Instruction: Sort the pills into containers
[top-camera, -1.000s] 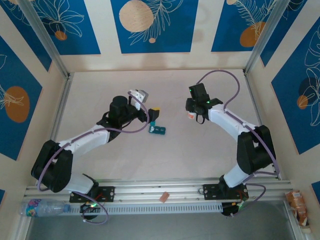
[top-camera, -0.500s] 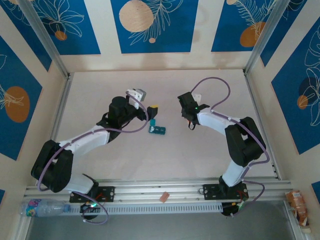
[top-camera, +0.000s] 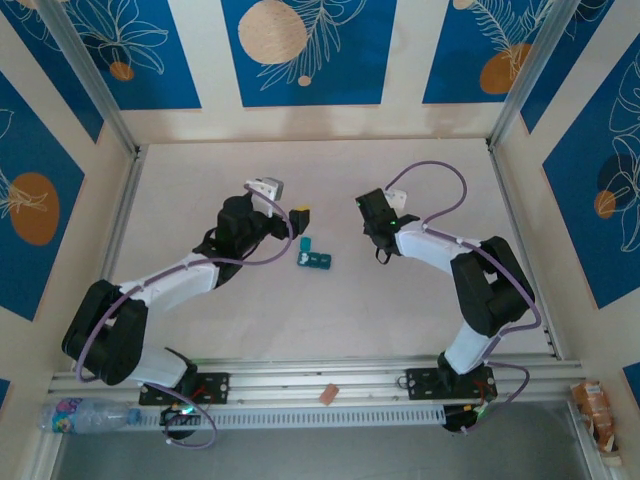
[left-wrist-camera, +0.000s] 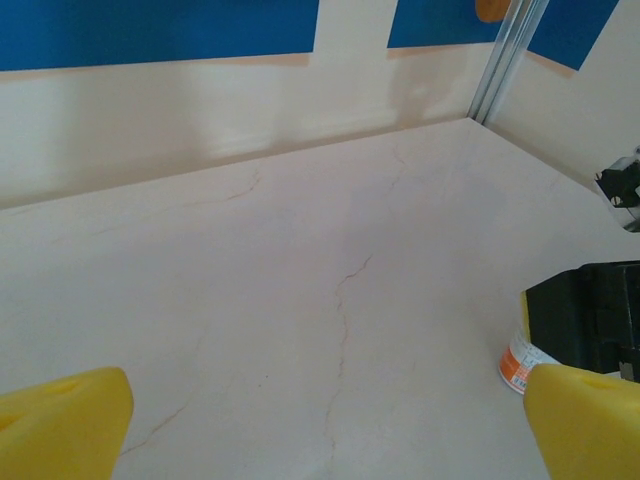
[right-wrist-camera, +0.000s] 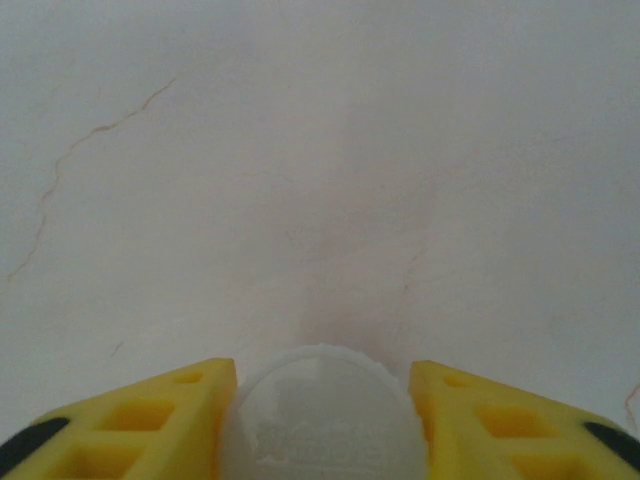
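The teal-green containers strip (top-camera: 317, 261) lies on the table between the two arms, with one part standing up at its left end. My left gripper (top-camera: 298, 220) hovers just behind the strip; in its wrist view it (left-wrist-camera: 330, 425) is open, yellow fingertips (left-wrist-camera: 60, 425) far apart over bare table. My right gripper (top-camera: 376, 228) is shut on the small white bottle (right-wrist-camera: 320, 415), whose ribbed cap sits between the yellow fingers (right-wrist-camera: 140, 420). The left wrist view catches this bottle (left-wrist-camera: 515, 362), with its orange band, under the black right gripper. White pills can be seen in the strip's open left compartment.
A plastic water bottle (top-camera: 85, 413) lies at the near left beyond the rail, and a snack packet (top-camera: 593, 400) at the near right. A small tan piece (top-camera: 328, 393) rests on the front rail. Low walls (top-camera: 300, 125) ring the pale table.
The right arm lowered its gripper and bottle toward the table. The left gripper drew back slightly, up and left from the strip.
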